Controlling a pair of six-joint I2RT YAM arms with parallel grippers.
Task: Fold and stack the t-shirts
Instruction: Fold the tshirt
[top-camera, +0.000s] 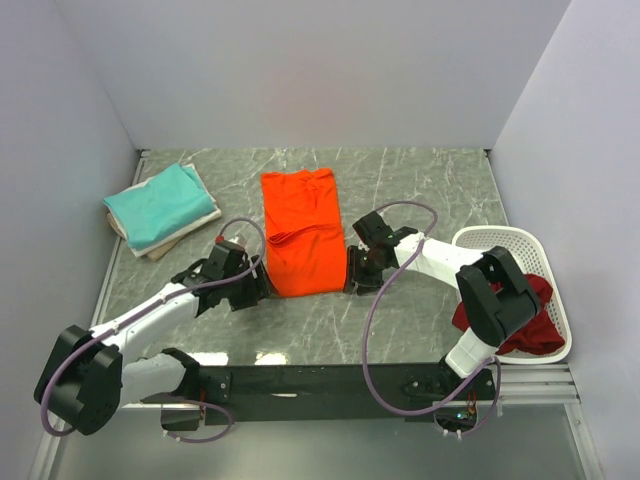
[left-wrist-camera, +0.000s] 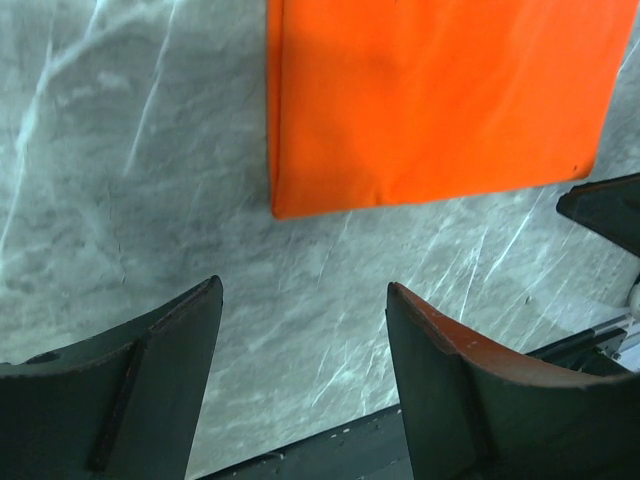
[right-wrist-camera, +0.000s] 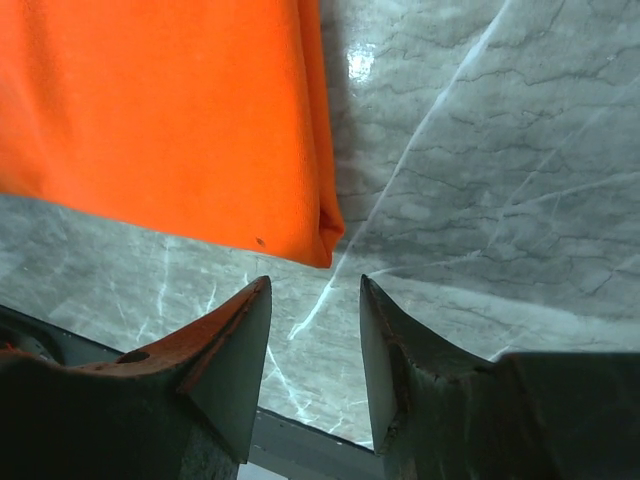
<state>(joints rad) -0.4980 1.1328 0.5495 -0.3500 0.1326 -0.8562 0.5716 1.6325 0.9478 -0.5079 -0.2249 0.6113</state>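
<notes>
Bright orange t-shirt, teal t-shirt, cream t-shirt, tan t-shirt, dark red t-shirts, white perforated basket, grey white-veined bench.

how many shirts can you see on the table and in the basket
5: orange shirt flat mid-table; teal shirt on a cream shirt and a tan shirt, far left; dark red shirt in the basket, right. More red ones may hide there.
</notes>
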